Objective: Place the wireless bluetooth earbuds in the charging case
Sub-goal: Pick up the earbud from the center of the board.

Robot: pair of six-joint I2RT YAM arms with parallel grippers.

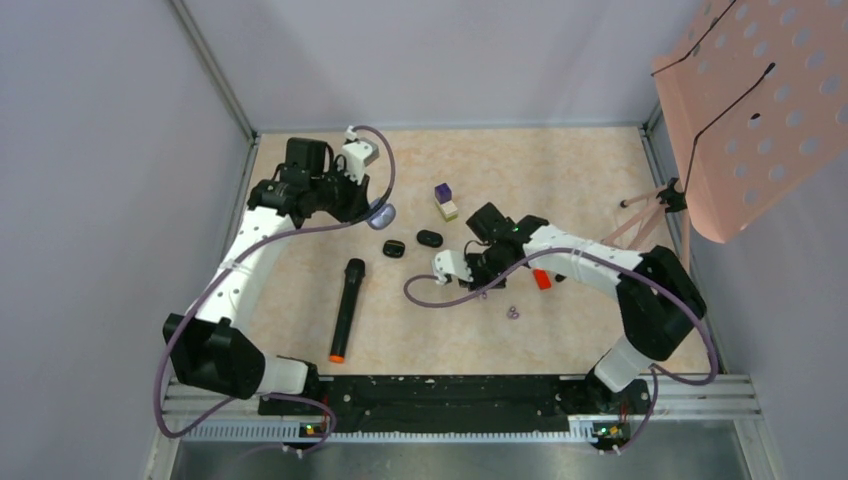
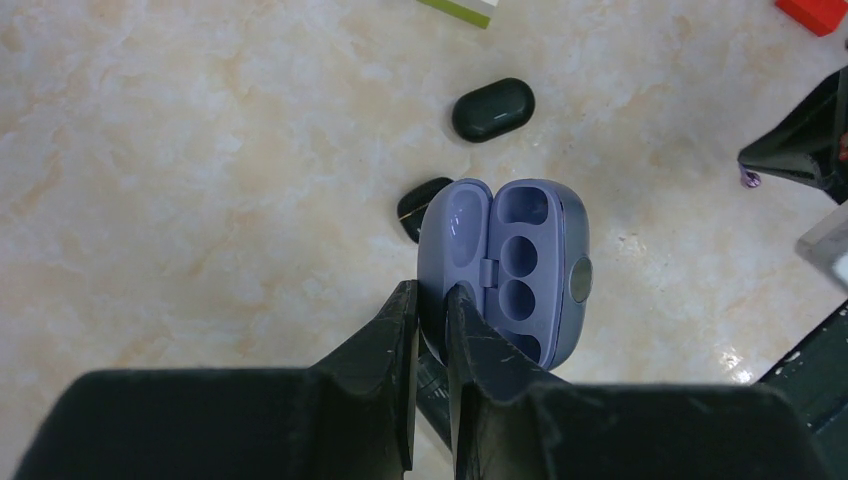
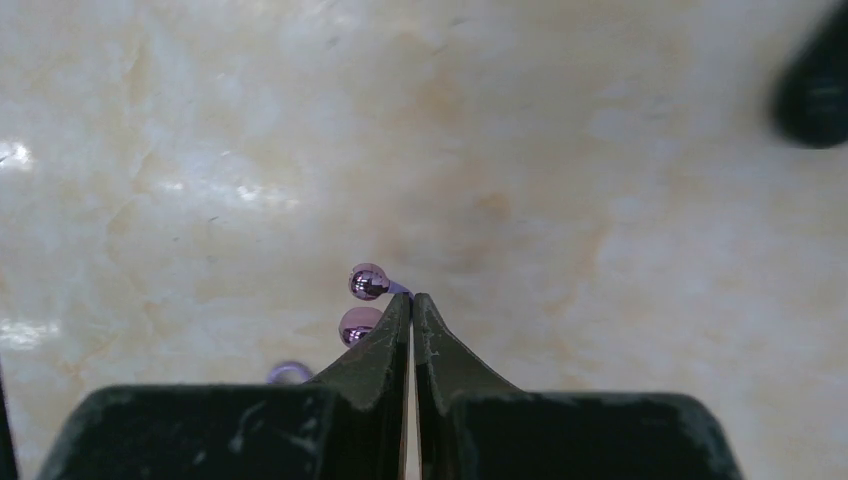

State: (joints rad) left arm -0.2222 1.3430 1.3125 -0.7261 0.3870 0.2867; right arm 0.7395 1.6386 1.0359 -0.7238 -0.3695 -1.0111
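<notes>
The charging case (image 2: 510,270) is pale purple and lies open, its round sockets bare. My left gripper (image 2: 432,290) is shut on the edge of its lid and holds it well above the table, at the back left in the top view (image 1: 382,213). My right gripper (image 3: 411,297) is shut on the short stem of one tiny earbud (image 3: 368,282), a shiny dark purple bulb, low over the table's middle (image 1: 484,290). A second purple bulb (image 3: 356,325) shows just below it, half hidden by a finger; I cannot tell if it is a reflection.
Two black oval pods (image 2: 493,110) (image 2: 420,205) lie beside the case. A black microphone (image 1: 345,308) with an orange end lies front left. Purple and cream blocks (image 1: 444,200), a red block (image 1: 542,279) and tiny pale purple rings (image 1: 513,312) are near the right arm. A pink perforated board (image 1: 760,100) stands far right.
</notes>
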